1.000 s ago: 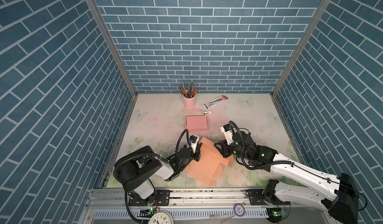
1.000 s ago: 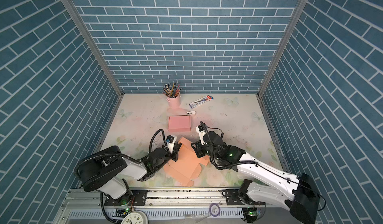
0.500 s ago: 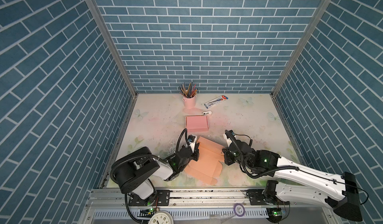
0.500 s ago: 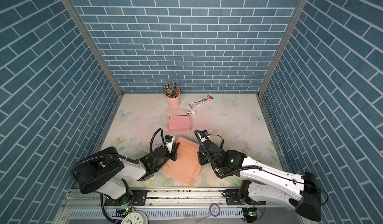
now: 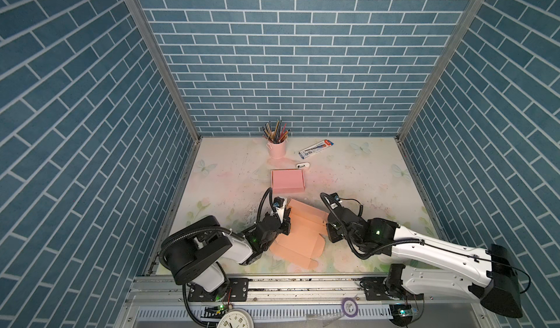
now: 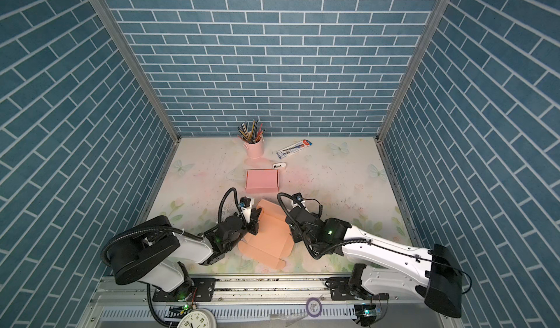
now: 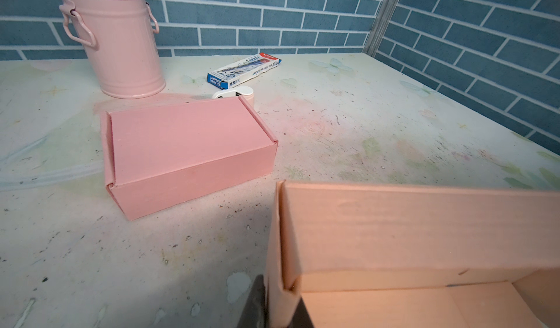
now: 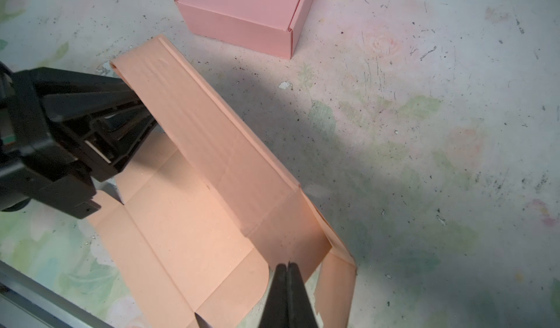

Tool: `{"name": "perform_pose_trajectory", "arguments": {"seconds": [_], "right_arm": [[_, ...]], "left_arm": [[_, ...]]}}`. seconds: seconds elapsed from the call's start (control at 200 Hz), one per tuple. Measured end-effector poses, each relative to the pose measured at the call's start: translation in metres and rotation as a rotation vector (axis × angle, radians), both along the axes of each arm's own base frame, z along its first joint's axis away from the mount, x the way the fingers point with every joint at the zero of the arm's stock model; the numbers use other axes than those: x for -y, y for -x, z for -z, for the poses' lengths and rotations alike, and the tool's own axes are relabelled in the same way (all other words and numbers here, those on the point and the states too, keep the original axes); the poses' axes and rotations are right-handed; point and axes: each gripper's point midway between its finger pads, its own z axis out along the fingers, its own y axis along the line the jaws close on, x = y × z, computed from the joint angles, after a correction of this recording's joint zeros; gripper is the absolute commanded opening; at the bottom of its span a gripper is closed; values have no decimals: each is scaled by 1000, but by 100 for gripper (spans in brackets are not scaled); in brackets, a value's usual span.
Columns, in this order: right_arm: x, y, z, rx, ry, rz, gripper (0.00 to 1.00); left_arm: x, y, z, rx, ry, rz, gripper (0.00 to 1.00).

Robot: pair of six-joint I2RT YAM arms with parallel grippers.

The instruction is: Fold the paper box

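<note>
The paper box (image 5: 303,235), orange and only partly formed, lies on the worktop (image 5: 363,172) near the front edge, between the two arms, with its rear wall raised. The left gripper (image 5: 286,222) pinches the left end of that wall. The right gripper (image 8: 286,281) has its jaws pressed together at the box's right-end flap.

Paper box (image 5: 298,235): uniform peach-orange, no print.
Folded box (image 5: 288,181), just far of it: solid pink.
Bucket (image 5: 277,151), far centre: pale pink. The pencils (image 5: 275,129) in it are mixed colours.
Carton (image 5: 315,148), right of bucket: blue and white, red end.
Small item (image 5: 303,165) near carton: white, possibly one dark mark; too small to confirm.
Table (image 5: 363,178): off-white, faded floral and butterfly print, dark speckles.
Walls (image 5: 288,53): blue brick pattern, white joints.
</note>
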Motion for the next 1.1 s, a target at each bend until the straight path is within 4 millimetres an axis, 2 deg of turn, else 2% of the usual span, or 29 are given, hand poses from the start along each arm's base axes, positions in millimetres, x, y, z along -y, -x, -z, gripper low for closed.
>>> {"name": "perform_pose_trajectory", "arguments": {"seconds": [0.395, 0.58, 0.79, 0.89, 1.1], "right_arm": [[-3, -6, 13, 5, 54, 16, 0], [-15, -12, 6, 17, 34, 13, 0], [-22, -15, 0, 42, 9, -5, 2], [-25, -16, -14, 72, -40, -21, 7], [-16, -10, -72, 211, -269, -57, 28]], "left_arm": [[0, 0, 0, 0, 1, 0, 14], [0, 0, -2, 0, 8, 0, 14], [0, 0, -17, 11, 61, -5, 14], [-4, -3, -21, 0, 83, -14, 14], [-24, -13, -31, -16, 108, -65, 14]]}}
